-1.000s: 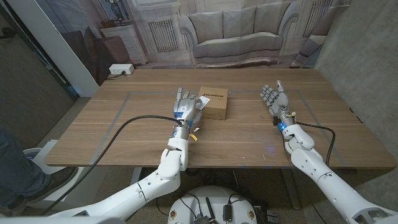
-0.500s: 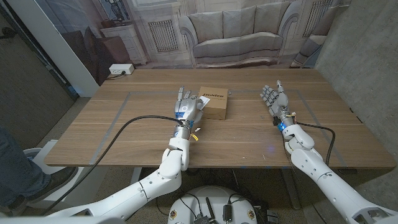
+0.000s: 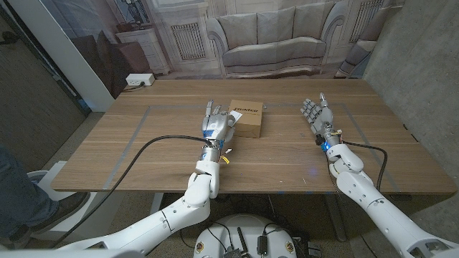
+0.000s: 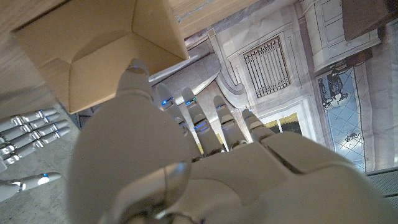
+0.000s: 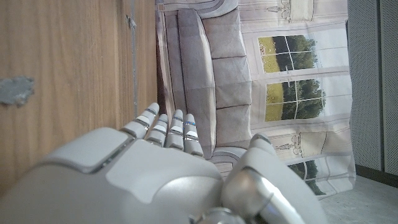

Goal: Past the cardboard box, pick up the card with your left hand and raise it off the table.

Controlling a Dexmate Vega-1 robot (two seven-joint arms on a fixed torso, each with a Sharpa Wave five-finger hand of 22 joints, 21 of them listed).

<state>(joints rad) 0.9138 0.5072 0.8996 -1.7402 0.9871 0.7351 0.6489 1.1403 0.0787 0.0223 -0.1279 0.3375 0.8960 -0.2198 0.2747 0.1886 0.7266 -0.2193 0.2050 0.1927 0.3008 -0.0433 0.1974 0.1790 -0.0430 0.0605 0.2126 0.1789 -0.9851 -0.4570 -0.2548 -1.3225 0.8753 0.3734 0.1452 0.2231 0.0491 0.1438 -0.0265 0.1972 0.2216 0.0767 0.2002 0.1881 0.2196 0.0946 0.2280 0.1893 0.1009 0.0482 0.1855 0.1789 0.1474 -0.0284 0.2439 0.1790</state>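
The cardboard box lies at the table's middle, with a printed label on its top. My left hand stands right beside the box's left side, fingers part closed, with a white card at its thumb side. In the left wrist view that hand fills the foreground, its fingertips close under the box. I can make out the card against the box's left side. My right hand stands upright at the table's right, fingers spread and empty, well apart from the box. It also appears in the right wrist view.
Grey tape lines mark a rectangle on the wooden table. A white power strip sits off the far left corner. A black cable trails from my left arm. A person's leg shows at the left edge.
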